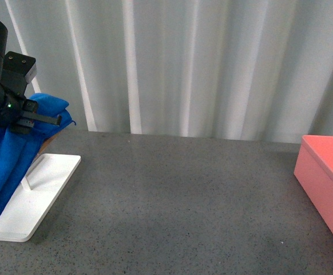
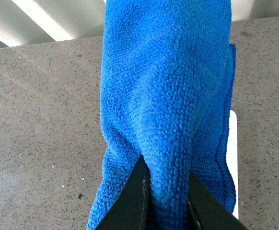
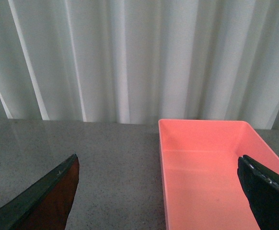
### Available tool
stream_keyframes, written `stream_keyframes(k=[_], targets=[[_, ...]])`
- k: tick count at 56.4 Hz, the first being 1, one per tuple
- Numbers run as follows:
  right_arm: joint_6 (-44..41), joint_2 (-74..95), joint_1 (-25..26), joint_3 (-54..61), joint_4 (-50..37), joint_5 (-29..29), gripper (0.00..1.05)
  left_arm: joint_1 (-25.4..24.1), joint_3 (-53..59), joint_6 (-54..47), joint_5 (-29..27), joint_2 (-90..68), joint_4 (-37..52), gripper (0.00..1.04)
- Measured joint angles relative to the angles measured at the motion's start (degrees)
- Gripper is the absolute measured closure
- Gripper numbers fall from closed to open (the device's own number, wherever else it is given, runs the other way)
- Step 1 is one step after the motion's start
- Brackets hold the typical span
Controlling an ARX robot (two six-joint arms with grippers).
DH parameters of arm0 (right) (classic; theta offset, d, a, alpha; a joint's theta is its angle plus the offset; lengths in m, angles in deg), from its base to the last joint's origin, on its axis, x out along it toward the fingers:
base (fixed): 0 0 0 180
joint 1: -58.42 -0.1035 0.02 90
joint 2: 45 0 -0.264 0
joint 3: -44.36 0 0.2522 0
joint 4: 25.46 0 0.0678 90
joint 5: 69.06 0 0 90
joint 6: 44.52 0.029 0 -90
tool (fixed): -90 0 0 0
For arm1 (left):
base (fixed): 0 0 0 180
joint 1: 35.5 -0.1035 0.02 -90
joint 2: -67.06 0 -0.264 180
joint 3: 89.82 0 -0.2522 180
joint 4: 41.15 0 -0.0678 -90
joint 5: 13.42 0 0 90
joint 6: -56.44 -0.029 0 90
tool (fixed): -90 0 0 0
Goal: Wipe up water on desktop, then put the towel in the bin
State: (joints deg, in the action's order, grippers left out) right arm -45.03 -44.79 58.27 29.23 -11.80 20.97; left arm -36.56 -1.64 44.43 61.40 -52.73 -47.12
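towel: bright blue, thick folds, 1 fold pinched between the 2 fingers of the left claw, so that claw is closed on the cloth

rest of the towel runs on ahead of the fingertips and spreads wider than the claw on both sides; front view shows it hanging down below the claw in a long drape

under the claw: grey speckled desk, plus a strip of the white tray base showing past 1 edge of the cloth. Front view: lower end of the drape lies over the near-left part of that base; the left claw holds the towel up top

right claw: fingers spread wide, nothing between them, so open and empty

bin: salmon pink, sits on the desk just ahead of the right claw, offset toward 1 finger, inside looks bare. It is well apart from the left claw and towel, with open desk between

white pleated curtain behind the desk, beyond both claws
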Motion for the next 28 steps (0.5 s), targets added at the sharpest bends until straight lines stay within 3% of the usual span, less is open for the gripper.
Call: stream_keyframes(k=[3,15,28], targets=[[0.00,0.00,0.00,0.00,0.00,0.02,0.07,0.22,0.00,-0.39,1.14,1.33,-0.74,0.99],[0.00,0.00,0.00,0.00,0.00,0.00,0.07,2.67,-0.48,-1.49,5.68,11.67,-2.27,0.99],[0.00,0.00,0.00,0.00,0.00,0.02,0.07,10.80,1.79,3.17,12.07,24.94,-3.26,0.99]])
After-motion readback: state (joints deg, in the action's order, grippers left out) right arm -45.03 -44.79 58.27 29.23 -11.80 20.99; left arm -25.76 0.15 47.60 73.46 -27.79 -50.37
